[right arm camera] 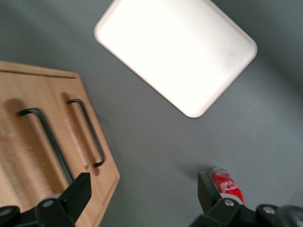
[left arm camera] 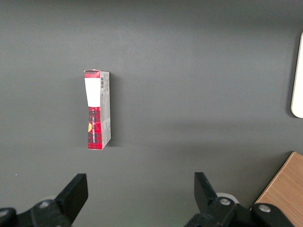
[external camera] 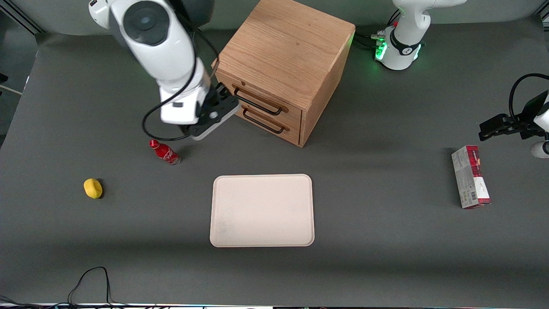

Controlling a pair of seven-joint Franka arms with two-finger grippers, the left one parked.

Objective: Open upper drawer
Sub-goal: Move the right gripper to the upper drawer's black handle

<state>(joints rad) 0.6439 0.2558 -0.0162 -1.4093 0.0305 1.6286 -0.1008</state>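
The light oak cabinet [external camera: 285,56] stands at the back of the table with both drawers closed flush. The upper drawer [external camera: 257,96] carries a long black bar handle [external camera: 257,104]; the matching lower handle [external camera: 262,123] sits beneath it. My right gripper [external camera: 216,112] hovers high above the table, off the working-arm side of the cabinet and well above the handles, without touching it. It is open with nothing between its fingers. The right wrist view shows the gripper [right arm camera: 142,189] over bare table beside the cabinet front, and the upper drawer's handle [right arm camera: 47,142] well below one finger [right arm camera: 78,191].
A small red bottle [external camera: 165,152] [right arm camera: 227,185] lies on the table well below the gripper. A cream tray [external camera: 262,210] [right arm camera: 180,52] sits nearer the front camera. A yellow object [external camera: 93,188] lies toward the working arm's end, a red-grey box [external camera: 470,177] [left arm camera: 97,109] toward the parked arm's.
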